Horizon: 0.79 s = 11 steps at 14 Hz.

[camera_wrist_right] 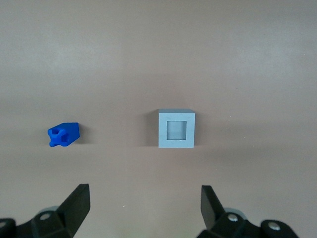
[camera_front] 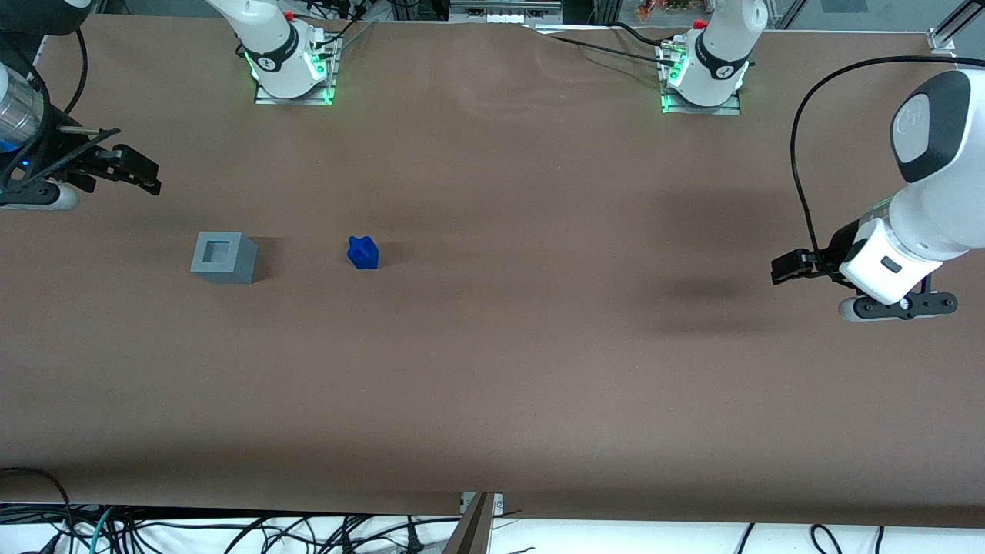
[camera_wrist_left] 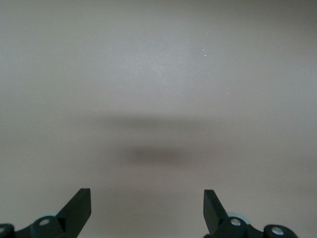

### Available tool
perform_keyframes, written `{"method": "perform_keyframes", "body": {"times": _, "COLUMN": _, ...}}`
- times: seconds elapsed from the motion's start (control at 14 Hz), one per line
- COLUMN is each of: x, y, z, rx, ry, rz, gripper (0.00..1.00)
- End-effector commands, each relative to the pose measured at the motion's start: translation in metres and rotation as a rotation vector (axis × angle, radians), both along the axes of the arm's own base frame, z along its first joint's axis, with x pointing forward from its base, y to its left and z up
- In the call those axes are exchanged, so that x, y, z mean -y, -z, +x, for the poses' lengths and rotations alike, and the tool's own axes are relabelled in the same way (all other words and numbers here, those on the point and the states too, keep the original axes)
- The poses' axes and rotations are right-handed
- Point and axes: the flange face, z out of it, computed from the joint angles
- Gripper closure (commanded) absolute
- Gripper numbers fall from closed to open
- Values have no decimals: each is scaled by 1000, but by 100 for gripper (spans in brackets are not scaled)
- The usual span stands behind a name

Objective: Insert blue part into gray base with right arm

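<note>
Brown surface [camera_front: 492,369], pretty bare: the pincer [camera_front: 131,171] hangs spread apart and holding nothing above the gray base [camera_front: 223,258], and the blue part [camera_front: 363,253] lies well off sideways toward the parked arm's end.

Brown table [camera_front: 492,369]; tangled floor cables [camera_front: 231,535]

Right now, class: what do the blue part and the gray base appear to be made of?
The blue part: probably moulded plastic, uniform saturated colour, matte. The gray base: likely plastic too, even light grey, crisp edges, dull finish; its recess looks darker. The gripper hangs open above the table, apart from both.
</note>
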Motion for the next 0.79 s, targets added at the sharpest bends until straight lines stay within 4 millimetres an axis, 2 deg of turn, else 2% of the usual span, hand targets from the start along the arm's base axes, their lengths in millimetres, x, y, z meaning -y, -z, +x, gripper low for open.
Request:
{"method": "perform_keyframes", "body": {"times": 0.0, "x": -19, "y": -5, "z": -2, "rx": -3, "ry": -30, "rz": 2, "gripper": 1}}
{"method": "perform_keyframes", "body": {"times": 0.29, "x": -53, "y": 5, "z": -5, "rx": -29, "ry": -89, "rz": 0, "gripper": 1}}
{"method": "perform_keyframes", "body": {"times": 0.5, "x": -79, "y": 41, "z": 8, "rx": -85, "ry": -143, "rz": -7, "gripper": 1}}
{"method": "perform_keyframes", "body": {"times": 0.71, "x": -99, "y": 87, "z": 30, "rx": -99, "ry": -166, "rz": 12, "gripper": 1}}
